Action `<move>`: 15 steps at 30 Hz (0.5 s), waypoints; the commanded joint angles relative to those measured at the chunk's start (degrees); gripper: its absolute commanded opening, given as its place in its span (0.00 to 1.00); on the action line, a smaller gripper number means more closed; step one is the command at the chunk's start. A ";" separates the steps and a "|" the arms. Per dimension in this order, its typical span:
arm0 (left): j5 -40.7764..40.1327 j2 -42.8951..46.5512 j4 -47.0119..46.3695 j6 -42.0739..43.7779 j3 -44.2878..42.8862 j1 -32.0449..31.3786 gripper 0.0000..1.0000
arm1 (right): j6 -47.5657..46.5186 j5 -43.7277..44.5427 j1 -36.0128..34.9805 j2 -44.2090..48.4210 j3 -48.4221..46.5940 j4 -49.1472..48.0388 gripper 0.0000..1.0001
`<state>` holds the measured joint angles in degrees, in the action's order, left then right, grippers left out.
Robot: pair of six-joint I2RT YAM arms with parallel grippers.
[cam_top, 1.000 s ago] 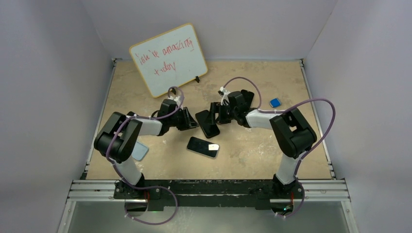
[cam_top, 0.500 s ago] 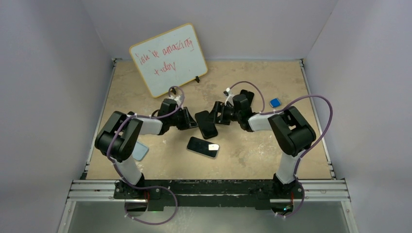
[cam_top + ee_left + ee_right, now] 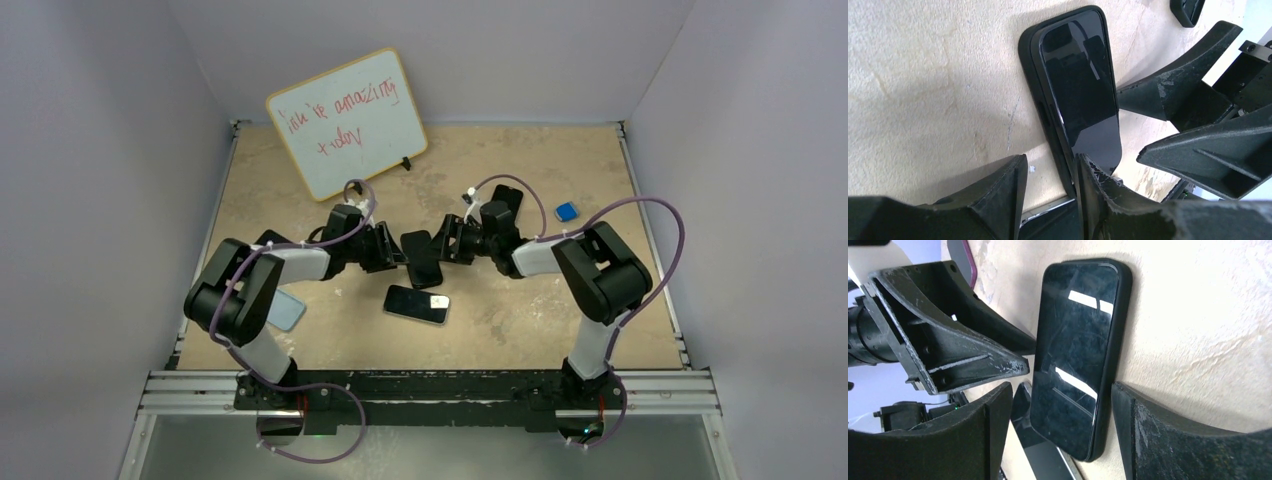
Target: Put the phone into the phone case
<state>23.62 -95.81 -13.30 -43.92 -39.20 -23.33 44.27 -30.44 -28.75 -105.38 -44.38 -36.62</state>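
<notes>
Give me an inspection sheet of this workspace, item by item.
Surface: tan, mottled table.
Job's things: phone lying in black case between both end effectors; full seating cannot be told.
Clutter: second phone, whiteboard, small blue object, light-blue item under left arm, dark item by right arm.
End effectors: left end effector open at the case's end; right end effector open, straddling the phone.
Cables: purple cables loop off both arms, clear of the phone.
Surroundings: plain walls on three sides.
</notes>
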 commanded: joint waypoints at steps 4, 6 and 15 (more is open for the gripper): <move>0.25 0.42 2.35 1.38 -3.84 -0.31 0.43 | -3.85 1.79 -1.06 3.58 0.55 3.03 0.73; 1.18 -1.61 1.41 1.38 -4.48 -0.31 0.41 | -3.91 1.70 -1.04 3.35 0.39 3.10 0.73; 1.40 -5.00 0.61 1.50 -4.57 -0.31 0.28 | -4.04 2.22 -1.04 2.23 0.63 1.40 0.76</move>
<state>25.28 -99.48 -12.58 -43.88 -42.68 -23.33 41.15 -28.84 -29.58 -103.44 -43.51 -33.76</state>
